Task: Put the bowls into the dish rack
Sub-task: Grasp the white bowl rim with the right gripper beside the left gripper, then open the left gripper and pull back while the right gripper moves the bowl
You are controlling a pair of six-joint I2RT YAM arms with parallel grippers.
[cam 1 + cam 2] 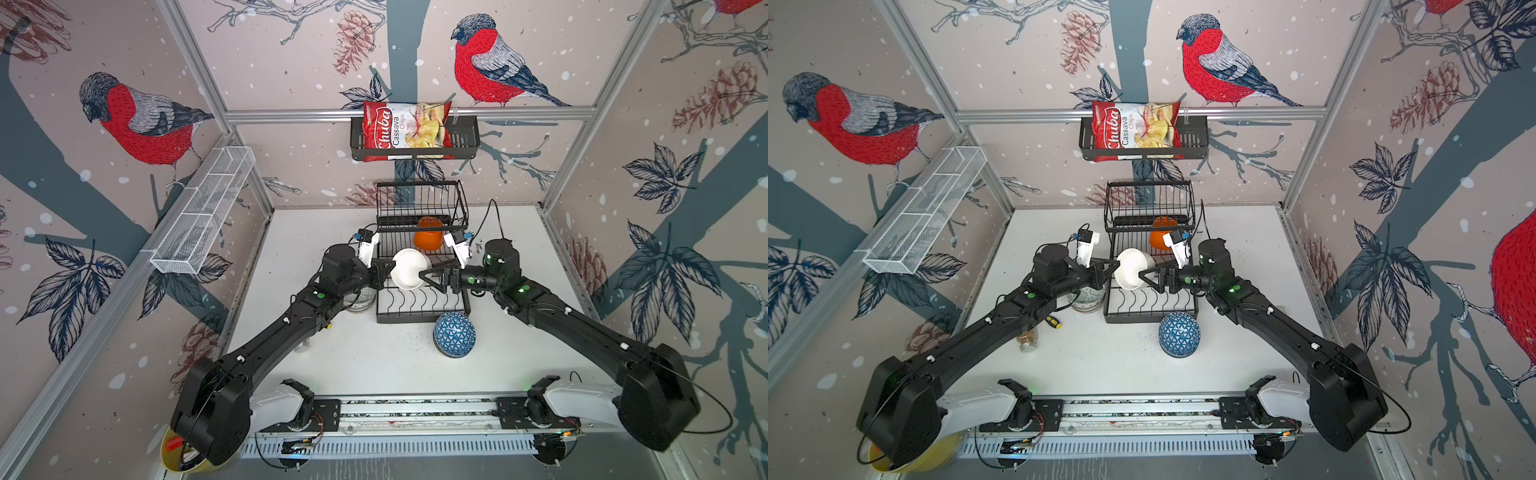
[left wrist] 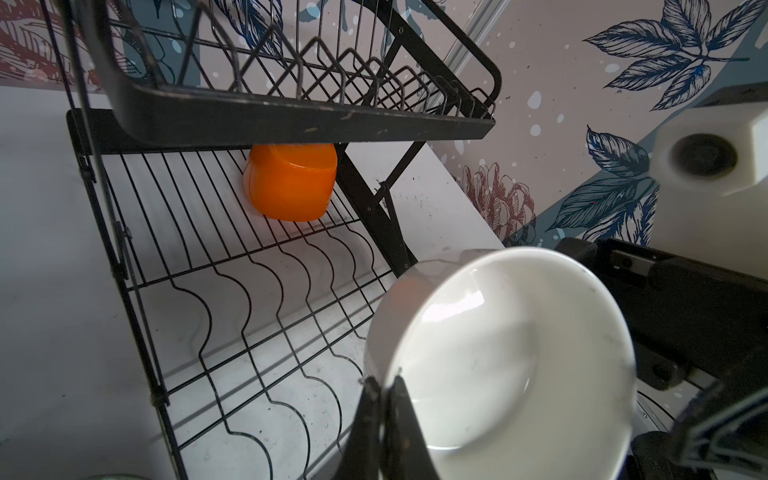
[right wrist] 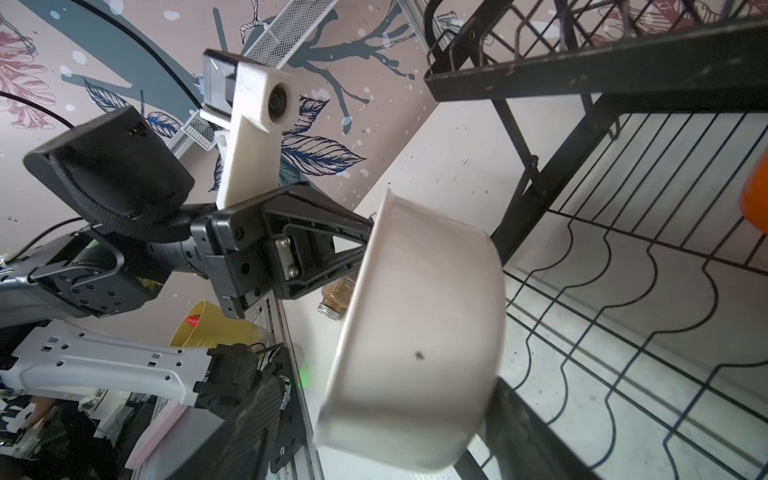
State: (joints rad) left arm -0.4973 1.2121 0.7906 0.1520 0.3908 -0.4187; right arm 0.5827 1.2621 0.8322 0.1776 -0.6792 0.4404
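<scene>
The left gripper (image 2: 384, 380) is clenched on the rim of the plain white round bowl (image 1: 409, 269), holding it on edge in the air above the near half of the large black wire dish rack (image 1: 422, 320). The right gripper (image 1: 424, 275) sits at the bowl's right side, jaws apart, one finger on either side of its wall, seemingly not clamped.

That thin rim pinch is the weak spot. A nudge from the right fingers could swivel the bowl. If the left lets go early, the bowl would likely drop onto the rack, chip, or bounce to the table (image 1: 374, 365).

Farther back, the orange rounded-square plastic bowl (image 1: 428, 240) lies under the raised basket tier (image 1: 419, 203), where a sliding bowl could knock it. The blue patterned ceramic bowl (image 1: 454, 334) stands upright on the table, near right of the rack.
</scene>
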